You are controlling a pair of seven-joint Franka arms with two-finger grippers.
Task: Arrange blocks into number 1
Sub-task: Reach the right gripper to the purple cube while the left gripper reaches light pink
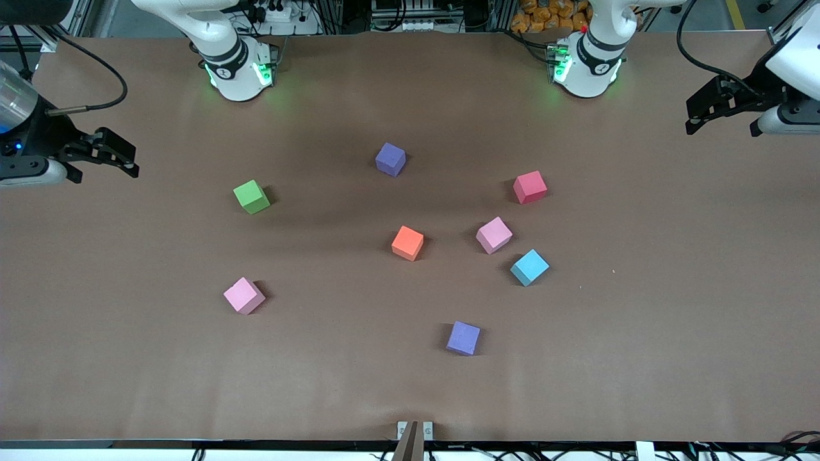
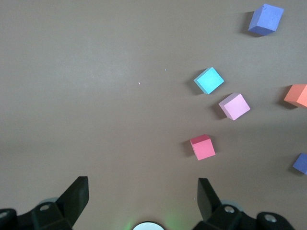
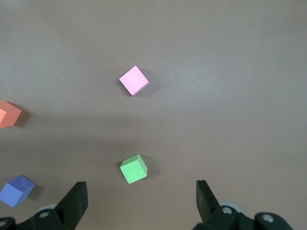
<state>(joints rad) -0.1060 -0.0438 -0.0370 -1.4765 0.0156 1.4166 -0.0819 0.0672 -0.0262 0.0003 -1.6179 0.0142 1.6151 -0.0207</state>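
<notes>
Several foam blocks lie scattered on the brown table, none touching. A purple block [image 1: 390, 159] lies farthest from the front camera. The green block [image 1: 251, 196] and a light pink block [image 1: 244, 295] lie toward the right arm's end. The orange block [image 1: 408, 242] sits mid-table. The deep pink-red block [image 1: 530, 187], another light pink block [image 1: 494, 235] and the sky blue block [image 1: 529, 267] cluster toward the left arm's end. A second purple block [image 1: 463, 337] lies nearest the camera. My left gripper [image 1: 695, 116] [image 2: 143, 187] and right gripper [image 1: 130, 161] [image 3: 141, 189] hang open and empty over the table's ends.
Both arm bases [image 1: 238, 70] stand along the table edge farthest from the front camera. A small bracket [image 1: 414, 430] sits at the table's near edge. Cables and equipment lie off the table past the bases.
</notes>
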